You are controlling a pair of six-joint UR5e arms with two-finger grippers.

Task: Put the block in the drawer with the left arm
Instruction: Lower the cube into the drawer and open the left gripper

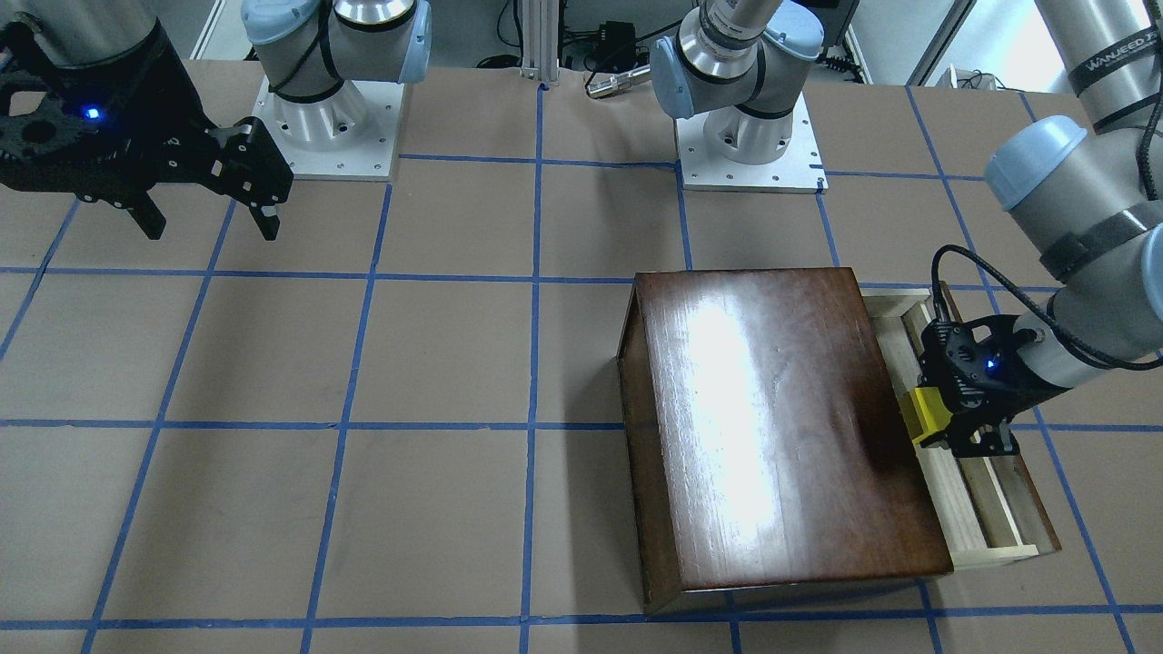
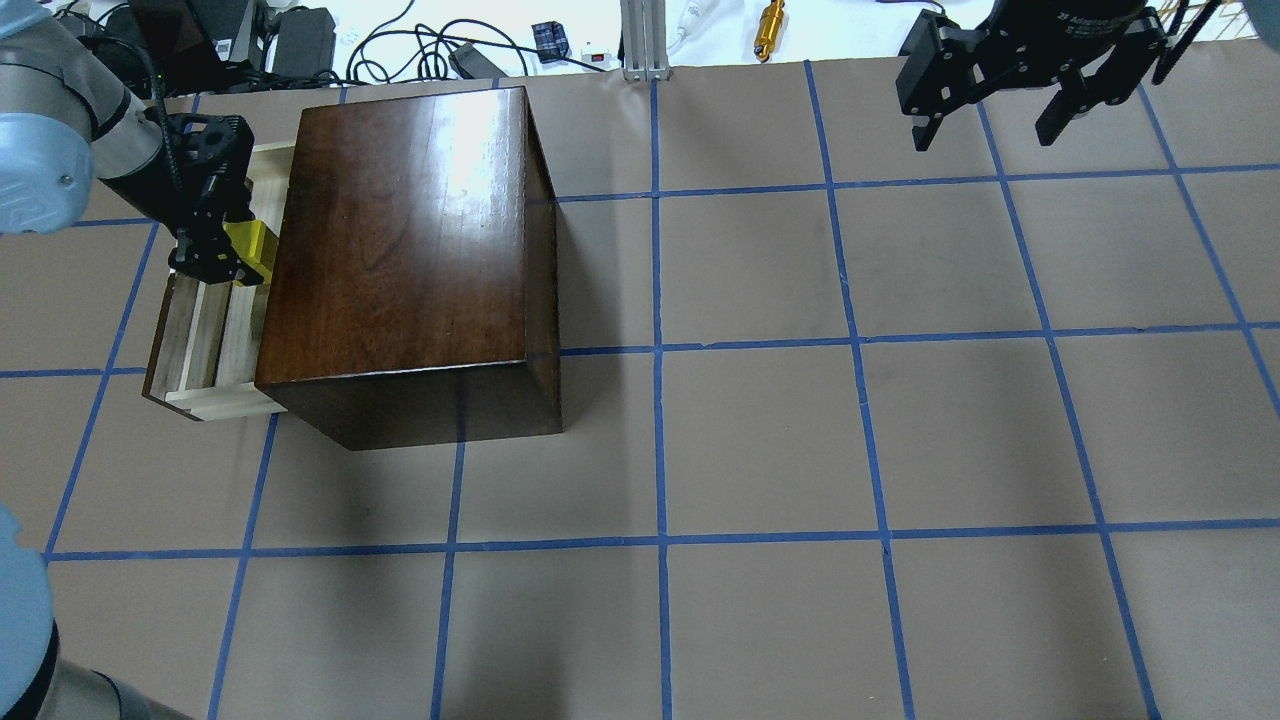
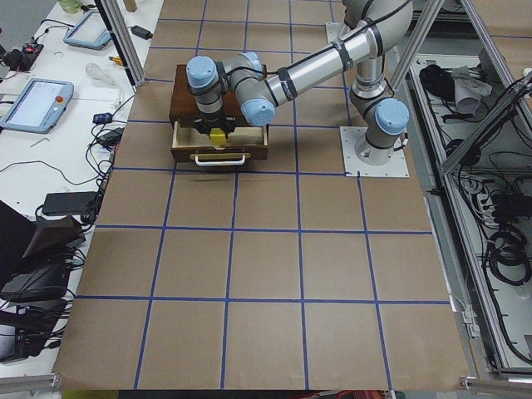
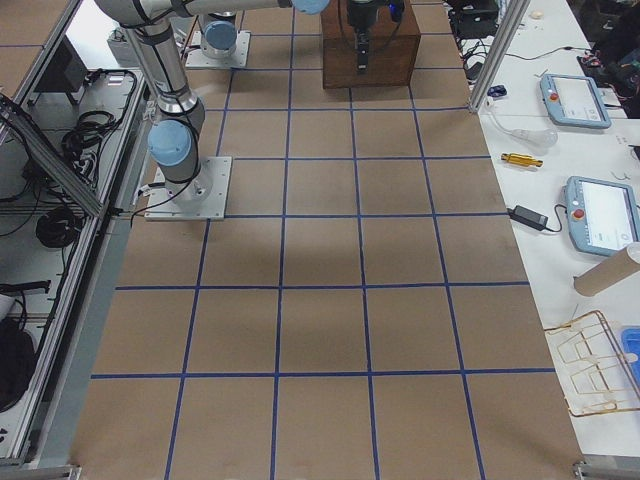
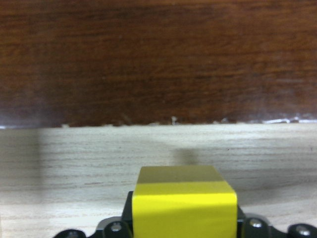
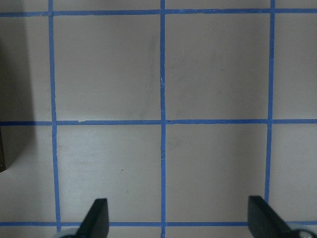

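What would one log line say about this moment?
left claw: shut on block | block: over open drawer | right claw: open, away from box

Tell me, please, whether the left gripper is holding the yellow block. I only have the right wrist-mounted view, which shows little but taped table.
Observer: Yes. In the front-facing view the left gripper is shut on the yellow block.
Operator: Is the drawer open?
Observer: It is. The overhead view shows the drawer standing out of the wooden box, its pale floor exposed.
Operator: Is the block over it?
Observer: Yes. The left wrist view shows the drawer's pale floor beneath the block; I cannot tell whether they touch.
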